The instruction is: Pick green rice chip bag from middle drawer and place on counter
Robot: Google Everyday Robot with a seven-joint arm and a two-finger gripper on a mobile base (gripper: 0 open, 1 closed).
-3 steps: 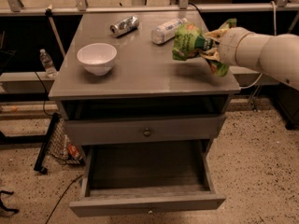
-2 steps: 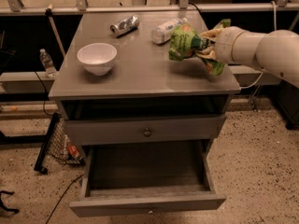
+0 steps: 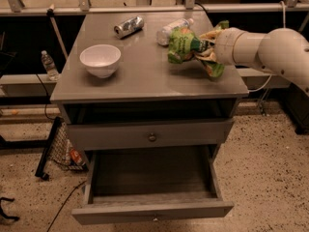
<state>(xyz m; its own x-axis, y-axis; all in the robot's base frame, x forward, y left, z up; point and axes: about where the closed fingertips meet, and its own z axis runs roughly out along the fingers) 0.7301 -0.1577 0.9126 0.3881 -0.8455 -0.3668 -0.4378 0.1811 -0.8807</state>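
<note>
Where the counter (image 3: 145, 79) nears its right edge, the gripper (image 3: 205, 46) reaches in from the right on a thick white arm (image 3: 270, 47). It is opening to let go of the green rice chip bag (image 3: 182, 45), and the crumpled pouch bunches around its fingers so that they are mostly hidden. Just behind the bag, toward the back right corner, a clear plastic bottle (image 3: 170, 29) lies on its side, close to the pouch's upper edge; I cannot tell whether they touch. A crushed can (image 3: 129, 26) lies near the back edge, left of the bottle and apart from it. A white bowl (image 3: 100, 60) stands upright toward the left edge, well apart from the bag.

Bare worktop runs between the bowl and the bag and along the whole front edge, including the front right corner below the gripper.

The bag sticks out leftward from the gripper over the right half of the counter, with a shadow beneath it; whether it rests on the surface cannot be told. Below, the middle drawer (image 3: 149, 210) is pulled out, its grey inside showing, under a drawer front with a round knob (image 3: 152, 137).
</note>
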